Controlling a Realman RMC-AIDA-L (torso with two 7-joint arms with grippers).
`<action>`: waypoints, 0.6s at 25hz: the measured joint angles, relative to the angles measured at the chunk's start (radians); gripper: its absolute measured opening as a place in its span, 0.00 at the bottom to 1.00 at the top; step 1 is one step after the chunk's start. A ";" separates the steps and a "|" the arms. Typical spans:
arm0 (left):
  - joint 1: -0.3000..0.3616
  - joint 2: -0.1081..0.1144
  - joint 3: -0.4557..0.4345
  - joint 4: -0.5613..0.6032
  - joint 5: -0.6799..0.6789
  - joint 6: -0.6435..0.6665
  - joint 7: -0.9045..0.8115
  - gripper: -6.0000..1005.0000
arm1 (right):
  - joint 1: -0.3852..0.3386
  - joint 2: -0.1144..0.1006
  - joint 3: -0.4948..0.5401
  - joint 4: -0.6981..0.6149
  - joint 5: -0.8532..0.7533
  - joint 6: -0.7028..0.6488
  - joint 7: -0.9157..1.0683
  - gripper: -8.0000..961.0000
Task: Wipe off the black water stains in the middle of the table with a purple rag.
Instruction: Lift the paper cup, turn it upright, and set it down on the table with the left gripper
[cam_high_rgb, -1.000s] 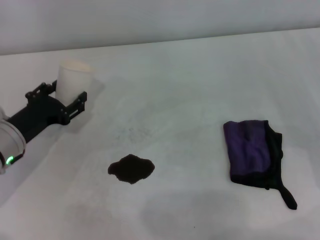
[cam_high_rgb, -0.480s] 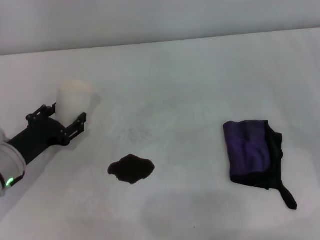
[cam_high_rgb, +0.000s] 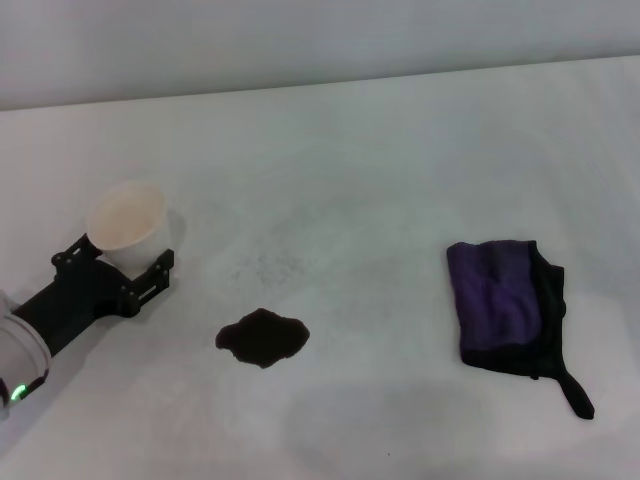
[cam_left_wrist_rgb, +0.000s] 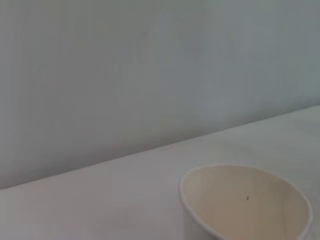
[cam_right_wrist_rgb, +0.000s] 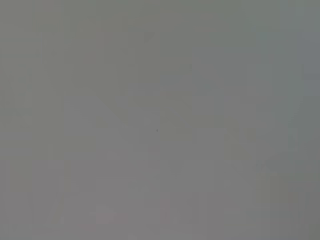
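The black water stain lies on the white table, near the middle front. The purple rag, with black edging and a black tail, lies flat at the right, well apart from the stain. My left gripper is at the left, shut on a white paper cup that tilts so its open mouth shows. The cup's rim also shows in the left wrist view. The gripper is left of the stain and far from the rag. My right gripper is out of view; its wrist view shows only plain grey.
A grey wall runs along the table's far edge. The left arm's black and white body reaches in from the lower left corner.
My left gripper has carried the cup toward the table's front and lower, and the cup has tilted so its inside now shows. The stain and rag have not moved.
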 joint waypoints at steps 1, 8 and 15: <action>0.000 0.000 0.000 -0.002 0.000 -0.004 0.006 0.75 | 0.000 0.000 0.000 0.000 0.000 -0.001 0.000 0.63; 0.002 0.000 0.001 -0.004 0.006 -0.010 0.030 0.75 | -0.001 0.001 0.000 0.000 0.000 -0.008 0.000 0.63; 0.005 0.000 0.003 -0.012 0.008 -0.016 0.030 0.83 | -0.004 0.001 0.000 0.000 0.000 -0.013 0.000 0.63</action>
